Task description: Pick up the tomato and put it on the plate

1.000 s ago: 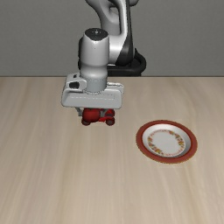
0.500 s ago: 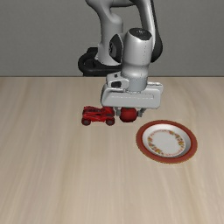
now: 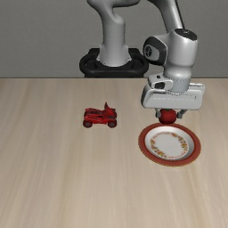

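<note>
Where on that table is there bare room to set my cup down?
The table is bare across the exterior view's left, beyond the toy car, and along the view's lower strip, below toy car and plate. A narrower gap lies between toy car and plate. Crowded: the plate's far rim, where the gripper holds the tomato.

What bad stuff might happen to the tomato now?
1. The claw holds the tomato near the far edge of the plate, not over its middle. Let go here, the tomato might hit the rim and roll onto the table.
2. The tomato is round and the plate looks shallow, so a drop from up high might bounce it off.
</note>
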